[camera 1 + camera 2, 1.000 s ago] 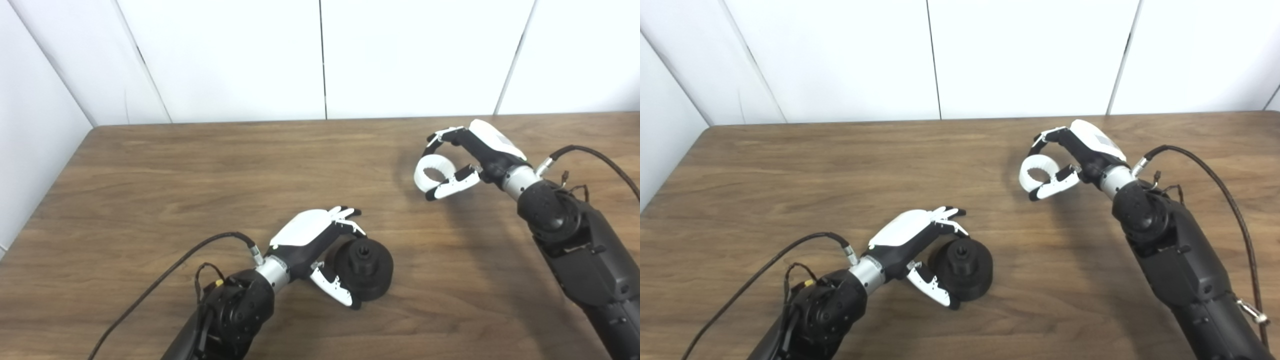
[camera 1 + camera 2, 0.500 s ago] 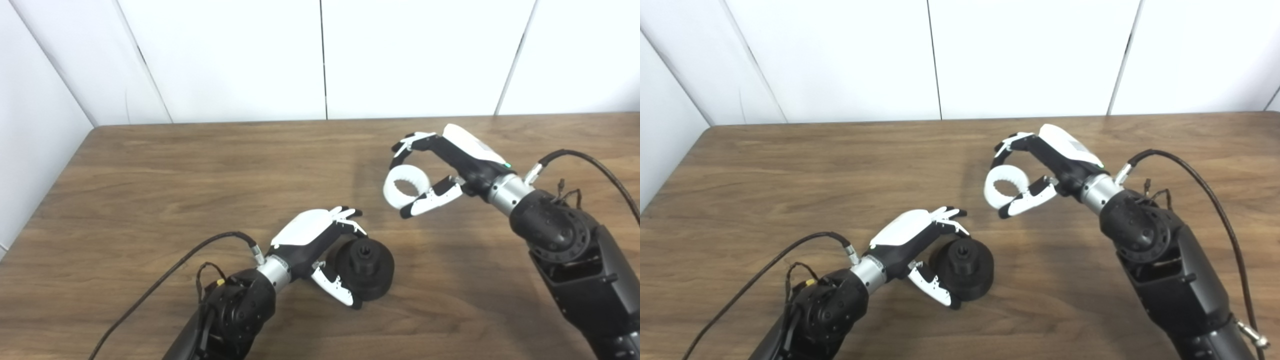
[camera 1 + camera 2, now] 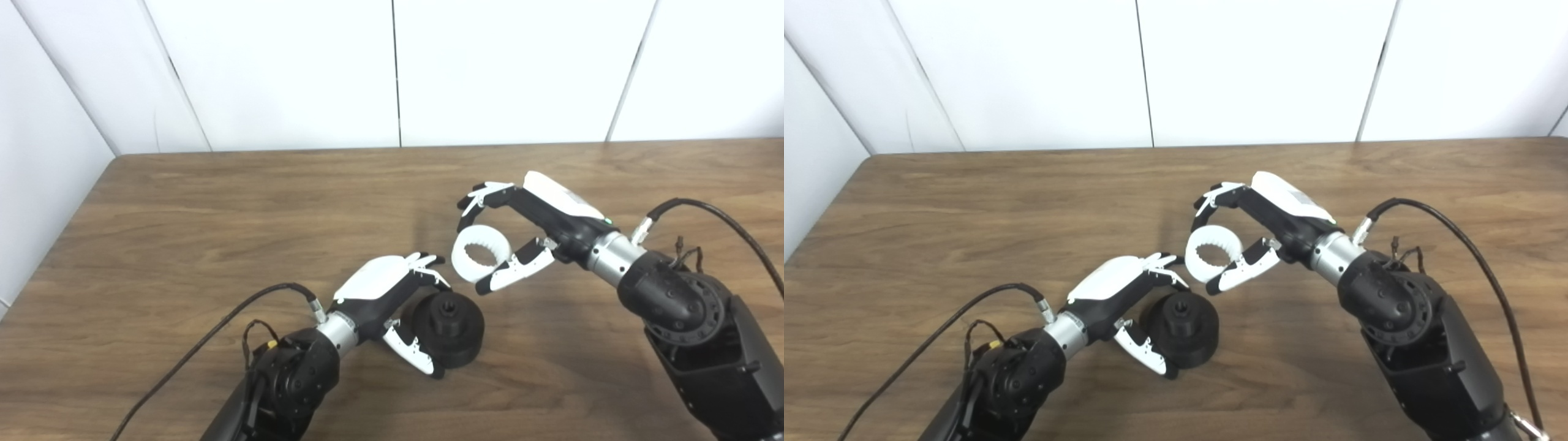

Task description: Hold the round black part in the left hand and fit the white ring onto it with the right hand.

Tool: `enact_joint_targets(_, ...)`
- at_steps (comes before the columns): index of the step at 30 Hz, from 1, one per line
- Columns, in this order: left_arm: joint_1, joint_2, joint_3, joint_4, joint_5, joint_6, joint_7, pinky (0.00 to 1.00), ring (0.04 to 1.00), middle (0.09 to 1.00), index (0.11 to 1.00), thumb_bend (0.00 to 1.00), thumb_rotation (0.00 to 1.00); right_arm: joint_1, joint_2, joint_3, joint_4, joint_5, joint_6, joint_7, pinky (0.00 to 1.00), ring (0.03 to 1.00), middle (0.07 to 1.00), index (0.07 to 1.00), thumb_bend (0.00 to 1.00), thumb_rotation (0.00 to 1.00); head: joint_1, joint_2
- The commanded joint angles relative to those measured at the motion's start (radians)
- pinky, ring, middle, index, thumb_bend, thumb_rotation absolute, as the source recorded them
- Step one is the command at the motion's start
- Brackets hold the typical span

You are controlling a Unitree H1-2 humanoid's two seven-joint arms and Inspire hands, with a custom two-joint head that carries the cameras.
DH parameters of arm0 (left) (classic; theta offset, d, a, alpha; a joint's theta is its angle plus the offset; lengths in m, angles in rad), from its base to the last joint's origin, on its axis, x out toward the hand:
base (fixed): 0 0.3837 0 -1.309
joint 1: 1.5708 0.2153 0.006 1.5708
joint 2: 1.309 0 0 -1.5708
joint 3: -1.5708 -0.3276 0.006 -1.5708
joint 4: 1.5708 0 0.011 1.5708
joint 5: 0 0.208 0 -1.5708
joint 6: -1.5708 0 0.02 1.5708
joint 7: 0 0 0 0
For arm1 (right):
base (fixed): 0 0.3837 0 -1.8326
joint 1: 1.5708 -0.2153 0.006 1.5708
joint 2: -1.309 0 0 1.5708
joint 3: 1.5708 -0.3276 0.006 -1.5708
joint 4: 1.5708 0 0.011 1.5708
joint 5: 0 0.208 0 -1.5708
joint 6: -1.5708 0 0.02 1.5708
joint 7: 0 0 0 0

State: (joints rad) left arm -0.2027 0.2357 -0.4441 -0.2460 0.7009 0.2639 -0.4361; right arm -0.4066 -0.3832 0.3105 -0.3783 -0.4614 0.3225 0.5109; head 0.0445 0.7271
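Note:
The round black part (image 3: 447,327) rests on the wooden table (image 3: 184,233), with a raised hub on top. My left hand (image 3: 392,300) is shut on its left side, fingers over the top edge and thumb at the front. My right hand (image 3: 527,236) is shut on the white ring (image 3: 481,260), which has teeth on its inner face. The ring hangs in the air just above and to the right of the black part, apart from it. Both show in the right eye view: the black part (image 3: 1182,327) and the ring (image 3: 1213,257).
White wall panels (image 3: 392,67) stand behind the table's far edge. Black cables (image 3: 202,343) trail from both wrists across the table. The table's left edge (image 3: 55,245) runs along a white side wall.
My right hand has carried the white ring left and up, from the far right of the table to just above the black part. The left hand and black part have stayed put.

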Motion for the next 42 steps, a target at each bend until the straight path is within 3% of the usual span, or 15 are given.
enact_joint_targets(1, -0.030, -0.004, 0.000, 0.000, 0.017, 0.003, 0.002, 0.97, 1.000, 0.968, 0.624, 0.97, 0.19, -0.031, -0.001, -0.004, -0.042, 0.009, -0.023, 0.004, 0.83, 0.911, 0.801, 0.486, 0.53, 0.15, 0.000, 0.000)
enact_joint_targets(23, -0.033, -0.005, 0.003, -0.004, 0.012, 0.006, -0.005, 0.99, 1.000, 0.966, 0.630, 0.96, 0.19, 0.011, 0.002, 0.030, -0.109, 0.025, 0.013, 0.079, 0.82, 0.917, 0.808, 0.486, 0.52, 0.16, -0.005, 0.007)
enact_joint_targets(42, -0.033, -0.013, -0.008, -0.019, 0.017, -0.007, -0.001, 0.96, 1.000, 0.969, 0.629, 0.95, 0.19, 0.041, 0.036, 0.065, -0.069, -0.005, -0.026, 0.057, 0.83, 0.922, 0.803, 0.486, 0.52, 0.16, -0.005, 0.007)
